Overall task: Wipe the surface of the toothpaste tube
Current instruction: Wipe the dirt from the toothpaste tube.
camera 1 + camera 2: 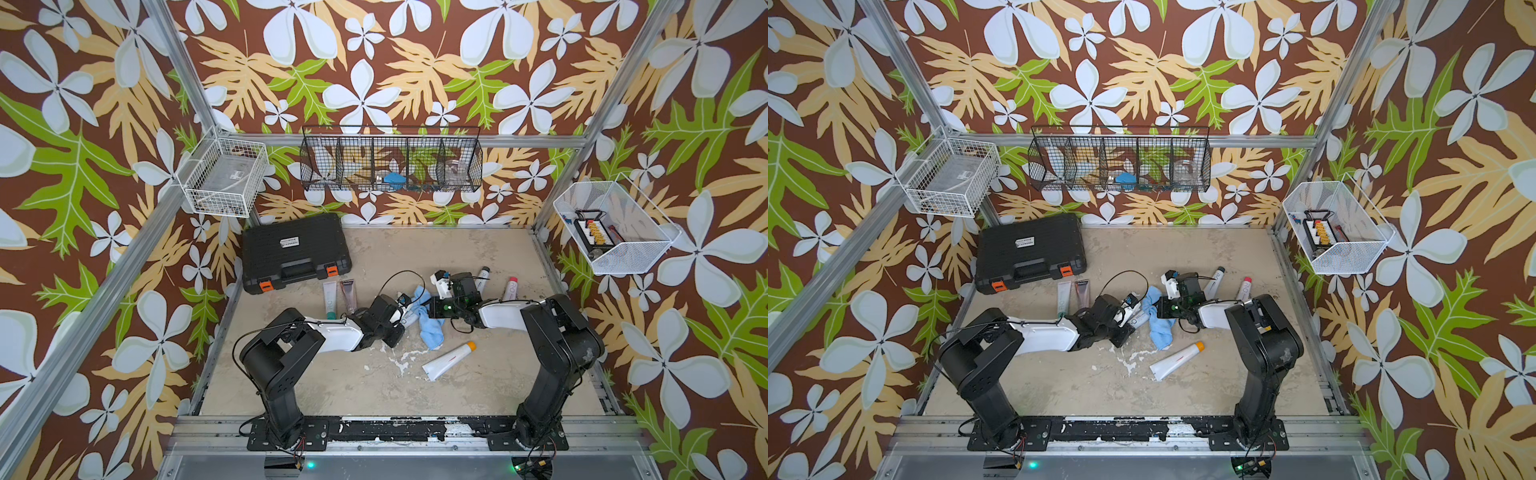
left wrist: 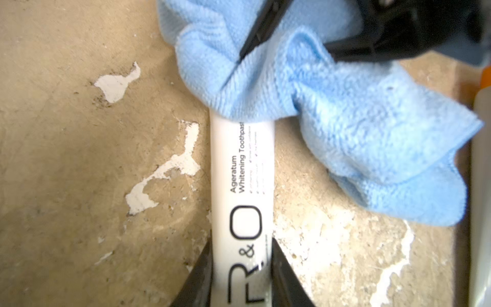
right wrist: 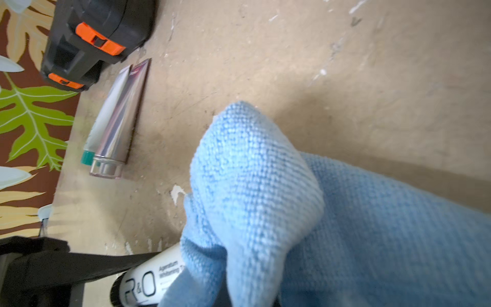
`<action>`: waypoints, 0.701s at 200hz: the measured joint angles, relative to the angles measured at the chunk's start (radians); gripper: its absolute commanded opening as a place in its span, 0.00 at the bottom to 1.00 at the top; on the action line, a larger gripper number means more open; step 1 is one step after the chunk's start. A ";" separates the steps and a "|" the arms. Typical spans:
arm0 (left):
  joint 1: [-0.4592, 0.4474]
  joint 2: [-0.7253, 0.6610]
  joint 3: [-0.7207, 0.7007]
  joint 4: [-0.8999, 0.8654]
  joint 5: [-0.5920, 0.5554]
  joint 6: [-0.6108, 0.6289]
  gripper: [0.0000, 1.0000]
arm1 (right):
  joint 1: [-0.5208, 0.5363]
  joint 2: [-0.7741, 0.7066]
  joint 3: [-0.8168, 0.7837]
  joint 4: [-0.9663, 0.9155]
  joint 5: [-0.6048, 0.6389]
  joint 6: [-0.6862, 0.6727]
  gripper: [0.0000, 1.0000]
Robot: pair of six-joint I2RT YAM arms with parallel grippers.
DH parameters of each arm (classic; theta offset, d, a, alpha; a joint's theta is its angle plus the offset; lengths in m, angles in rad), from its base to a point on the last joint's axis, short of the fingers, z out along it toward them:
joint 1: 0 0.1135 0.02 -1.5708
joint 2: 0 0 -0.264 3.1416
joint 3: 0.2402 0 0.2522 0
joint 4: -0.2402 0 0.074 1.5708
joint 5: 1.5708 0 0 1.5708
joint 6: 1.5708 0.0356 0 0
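Note:
A white R&O toothpaste tube [image 2: 241, 172] lies on the beige floor, and my left gripper [image 2: 241, 268] is shut on its printed end, one black finger [image 2: 202, 276] on each side. Its other end is covered by a light blue cloth [image 2: 345, 119]. My right gripper [image 3: 239, 292] is shut on that cloth [image 3: 265, 186], and the folds hide its fingertips. In both top views the two grippers are mid-table, a small gap between them, with the cloth [image 1: 1158, 328] hanging toward the front.
A black case with orange latches [image 1: 296, 251] sits at the back left. Two tubes [image 1: 338, 296] lie beside it. A white tube with an orange cap [image 1: 449, 360] lies in front of the cloth. Two more tubes [image 1: 496, 283] lie at the back right. Wire baskets [image 1: 390, 164] hang on the walls.

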State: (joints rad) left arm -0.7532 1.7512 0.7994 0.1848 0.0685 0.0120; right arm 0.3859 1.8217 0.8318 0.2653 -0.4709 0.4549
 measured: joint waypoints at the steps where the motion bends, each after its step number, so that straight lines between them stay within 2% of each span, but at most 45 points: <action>1: 0.000 0.000 0.000 0.000 0.000 0.000 0.27 | 0.000 0.000 0.000 0.000 0.001 0.000 0.00; 35: 0.000 0.000 0.002 -0.001 0.000 0.004 0.27 | 0.011 -0.002 0.000 -0.002 0.012 -0.010 0.00; 90: 0.000 0.002 0.004 -0.006 0.000 0.004 0.27 | 0.119 -0.011 -0.033 0.096 0.050 0.038 0.00; 140: 0.000 0.003 0.005 -0.009 0.000 0.016 0.27 | 0.192 -0.020 -0.076 0.189 -0.036 0.122 0.00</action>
State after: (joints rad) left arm -0.7532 1.7538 0.8047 0.1757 0.0689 0.0277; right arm 0.5777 1.8019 0.7559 0.4541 -0.5072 0.5770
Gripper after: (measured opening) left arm 0.309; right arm 0.070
